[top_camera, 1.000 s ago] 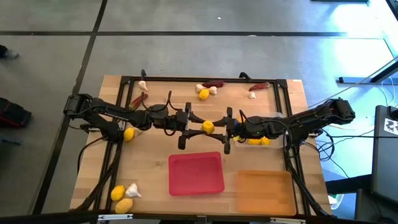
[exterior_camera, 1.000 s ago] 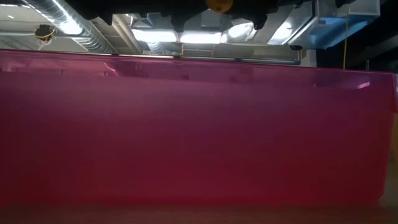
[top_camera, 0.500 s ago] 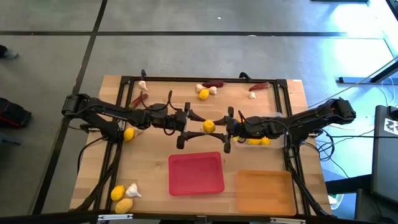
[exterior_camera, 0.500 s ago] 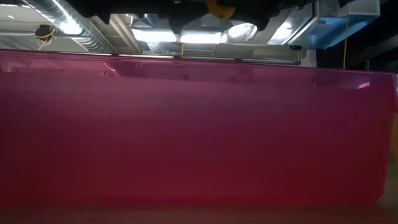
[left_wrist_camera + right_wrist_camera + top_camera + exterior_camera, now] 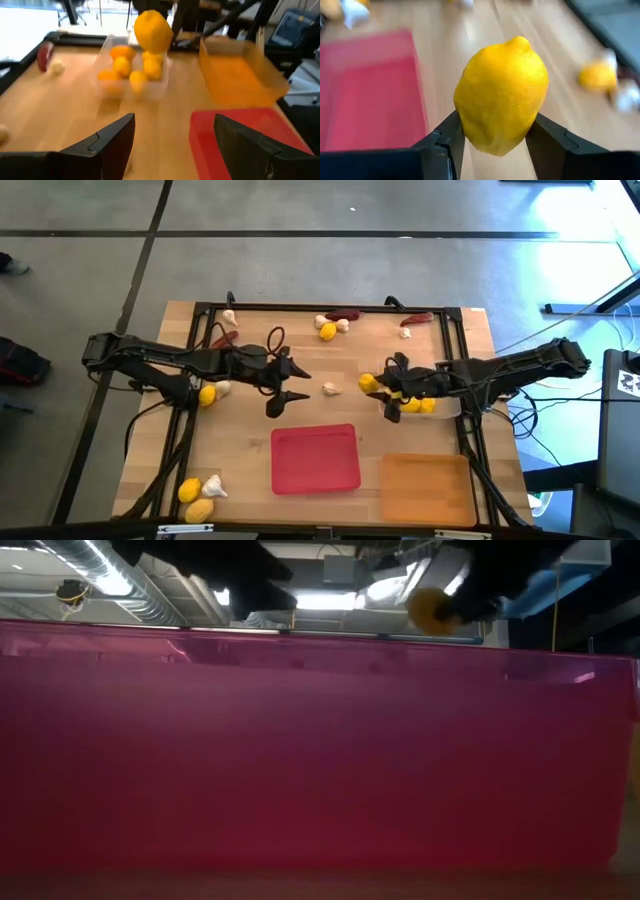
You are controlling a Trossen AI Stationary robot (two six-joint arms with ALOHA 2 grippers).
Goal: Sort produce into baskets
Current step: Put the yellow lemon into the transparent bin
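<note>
A yellow lemon point(image 5: 502, 95) hangs above the table's middle point(image 5: 369, 383), with my right gripper point(image 5: 496, 120) shut on it. My left gripper point(image 5: 291, 383) stands open and empty, left of the lemon and above the bare wood, with its fingers point(image 5: 115, 140) wide apart. The red basket point(image 5: 315, 458) lies near the front edge and the orange basket point(image 5: 425, 485) to its right. The clear basket point(image 5: 131, 70) holds several lemons and sits under my right arm. A garlic bulb point(image 5: 330, 389) lies on the wood between the grippers. My right gripper pinches the lemon's two long sides point(image 5: 465, 120) between its two fingers, one finger on each side. The lemon's pointed tip point(image 5: 519, 42) faces away from the gripper. The fingers come from the table's right, slanting down. The lemon is lifted clear of the table point(image 5: 432, 608).
Loose produce lies along the far edge: a lemon point(image 5: 327, 332), garlic point(image 5: 343, 325) and chilies point(image 5: 343, 314) point(image 5: 418, 318). A lemon point(image 5: 207, 394) and a chili point(image 5: 222, 340) lie under my left arm. A lemon, a potato and garlic point(image 5: 213, 485) lie at the front left.
The lemon hung between both grippers over the table's middle. My left gripper has let it go and drawn back toward the table's left edge. My right gripper has carried the lemon toward the right edge, still clear of the table.
</note>
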